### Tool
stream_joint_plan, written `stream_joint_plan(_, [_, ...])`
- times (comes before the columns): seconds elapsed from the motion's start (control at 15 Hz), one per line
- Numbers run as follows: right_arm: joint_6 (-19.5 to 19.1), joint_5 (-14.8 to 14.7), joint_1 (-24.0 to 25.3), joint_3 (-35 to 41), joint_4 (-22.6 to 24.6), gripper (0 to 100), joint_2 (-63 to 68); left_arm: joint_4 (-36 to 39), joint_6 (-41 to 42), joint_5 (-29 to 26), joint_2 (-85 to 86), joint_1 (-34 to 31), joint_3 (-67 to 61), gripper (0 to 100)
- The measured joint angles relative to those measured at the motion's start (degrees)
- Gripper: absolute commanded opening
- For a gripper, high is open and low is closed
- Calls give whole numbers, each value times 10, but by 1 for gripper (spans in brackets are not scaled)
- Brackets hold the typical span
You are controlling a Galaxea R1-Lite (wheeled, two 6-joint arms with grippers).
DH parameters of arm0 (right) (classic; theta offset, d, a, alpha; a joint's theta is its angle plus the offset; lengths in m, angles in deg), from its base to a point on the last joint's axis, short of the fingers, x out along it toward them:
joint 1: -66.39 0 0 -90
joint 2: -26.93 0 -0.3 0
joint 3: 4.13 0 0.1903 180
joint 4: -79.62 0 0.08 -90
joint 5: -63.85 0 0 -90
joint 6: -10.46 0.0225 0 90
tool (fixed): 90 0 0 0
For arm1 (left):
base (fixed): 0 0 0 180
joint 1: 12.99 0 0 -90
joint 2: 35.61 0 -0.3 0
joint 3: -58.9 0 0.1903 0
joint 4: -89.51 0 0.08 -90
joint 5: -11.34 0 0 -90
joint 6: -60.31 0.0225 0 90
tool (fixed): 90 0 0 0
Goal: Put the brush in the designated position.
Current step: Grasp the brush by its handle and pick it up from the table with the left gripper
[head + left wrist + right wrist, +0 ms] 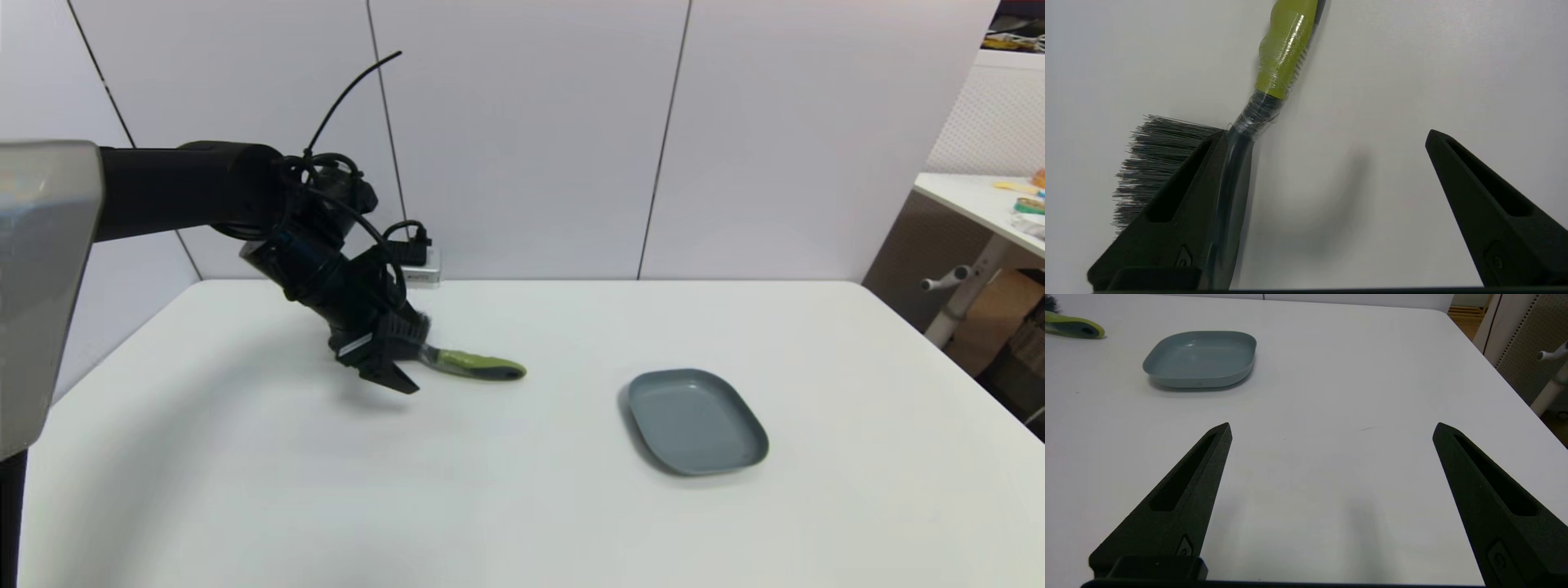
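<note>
The brush (473,364) lies on the white table left of centre, its lime-green handle pointing toward the grey tray (694,420). My left gripper (390,363) hangs open low over the brush head and hides most of it. In the left wrist view the brush (1284,49) runs along one finger (1184,204), with bristles showing on that finger's outer side; the left gripper (1327,132) holds nothing between its wide-apart fingers. My right gripper (1331,428) is open above the bare table, well short of the tray (1200,359) and the brush handle (1073,328).
A small grey box with a black cable (420,269) sits at the table's back edge by the wall panels. Off the table's right side stand another white table (980,200) and a cardboard box (1000,314).
</note>
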Motion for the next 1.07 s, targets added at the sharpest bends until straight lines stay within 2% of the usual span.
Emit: stream_joint_plan(1.07, [0,0,0,0,0,100,0,6,19,-18,-80,3,26,100])
